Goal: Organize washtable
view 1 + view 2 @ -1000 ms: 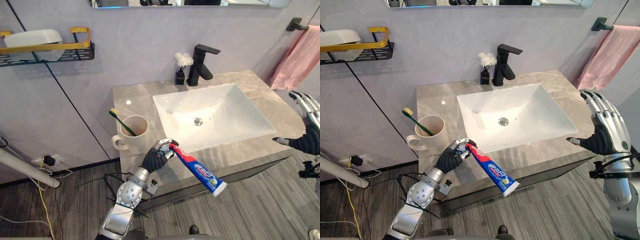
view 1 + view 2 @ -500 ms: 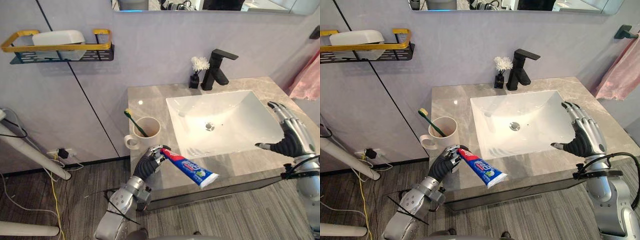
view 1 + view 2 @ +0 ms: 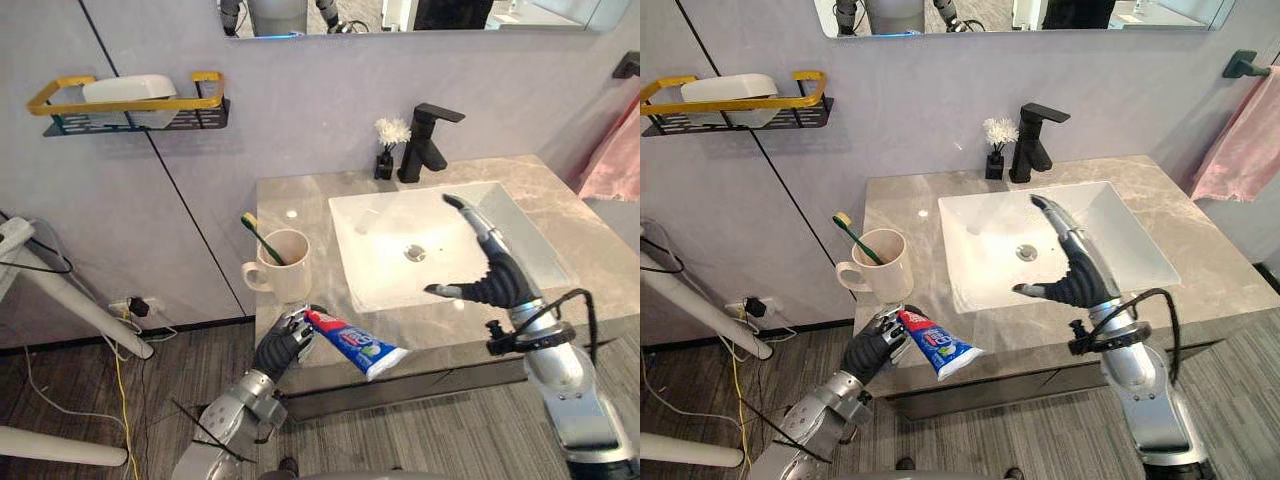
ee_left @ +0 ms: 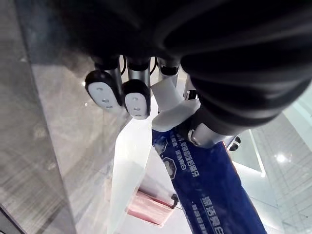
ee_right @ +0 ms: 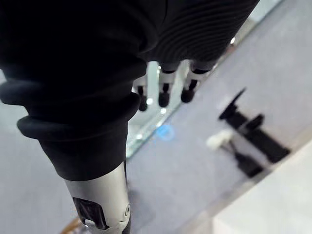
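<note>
Left eye view: left hand, clenched on the toothpaste tube, should tip it upright into the mug just beyond that hand; right hand hangs splayed.

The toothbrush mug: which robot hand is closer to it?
Left. The left hand, gripping the toothpaste tube, is just in front of the mug; the right hand hovers open over the sink.
</note>
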Robot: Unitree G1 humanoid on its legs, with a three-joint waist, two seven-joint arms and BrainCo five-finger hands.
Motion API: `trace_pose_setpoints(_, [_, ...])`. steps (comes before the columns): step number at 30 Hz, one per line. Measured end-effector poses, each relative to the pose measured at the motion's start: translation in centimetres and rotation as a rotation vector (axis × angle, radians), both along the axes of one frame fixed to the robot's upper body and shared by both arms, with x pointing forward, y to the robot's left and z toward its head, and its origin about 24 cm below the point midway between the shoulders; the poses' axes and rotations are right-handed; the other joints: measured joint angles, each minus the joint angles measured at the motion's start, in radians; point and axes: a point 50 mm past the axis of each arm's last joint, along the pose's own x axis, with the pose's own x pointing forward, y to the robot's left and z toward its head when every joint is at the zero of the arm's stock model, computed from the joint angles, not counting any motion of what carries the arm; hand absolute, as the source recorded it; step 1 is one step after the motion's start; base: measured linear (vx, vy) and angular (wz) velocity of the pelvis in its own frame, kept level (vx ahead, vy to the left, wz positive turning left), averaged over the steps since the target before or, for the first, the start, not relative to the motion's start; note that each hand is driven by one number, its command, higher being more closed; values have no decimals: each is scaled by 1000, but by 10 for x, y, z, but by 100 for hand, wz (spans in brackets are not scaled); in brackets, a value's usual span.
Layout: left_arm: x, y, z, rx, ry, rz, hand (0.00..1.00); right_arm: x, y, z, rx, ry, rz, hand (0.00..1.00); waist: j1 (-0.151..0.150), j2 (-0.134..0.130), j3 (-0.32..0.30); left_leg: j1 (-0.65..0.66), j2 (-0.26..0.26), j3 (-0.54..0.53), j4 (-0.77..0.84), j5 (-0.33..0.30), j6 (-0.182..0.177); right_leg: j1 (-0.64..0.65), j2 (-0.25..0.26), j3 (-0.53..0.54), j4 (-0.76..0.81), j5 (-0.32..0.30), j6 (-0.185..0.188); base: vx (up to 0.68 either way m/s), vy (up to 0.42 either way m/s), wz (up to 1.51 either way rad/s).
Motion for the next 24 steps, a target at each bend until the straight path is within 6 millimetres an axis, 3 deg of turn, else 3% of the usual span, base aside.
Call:
trace_pose_setpoints(5, [-2, 7, 2, 6, 1, 18, 100, -4, 24, -3, 218, 59, 175, 0, 5, -5, -1, 5, 0, -13, -25, 14, -3, 2, 2, -18, -13, 0, 0, -6, -24, 8])
trace_pose_setpoints(10, [-5, 18, 4, 17, -1, 43, 100, -6, 29, -6, 264, 100, 246, 0, 14, -7, -1, 8, 0, -18, -28, 15, -1, 15, 2, -25, -16, 1, 0, 35, -2, 3])
trace_pose_setpoints(14, [-10, 33, 5, 46, 3, 63, 100, -6, 21, -5, 182, 105, 236, 0, 17, -14, 0, 22, -2, -19, -52, 21, 0, 20, 2, -26, -17, 1, 0, 7, 0, 1])
trace_pose_setpoints(18, [-12, 52, 8, 93, -1, 67, 100, -4, 0, 6, 22, 94, 193, 0, 19, -19, 1, 35, -3, -20, -89, 39, -4, 18, 1, -29, -18, 0, 0, 0, 0, 0])
trace_pose_setpoints(24, [-18, 63, 7, 117, 20, 76, 100, -5, -9, 18, -95, 73, 187, 0, 18, -24, 4, 46, -3, -19, -119, 55, -4, 16, 1, -30, -22, 0, 0, 0, 0, 0])
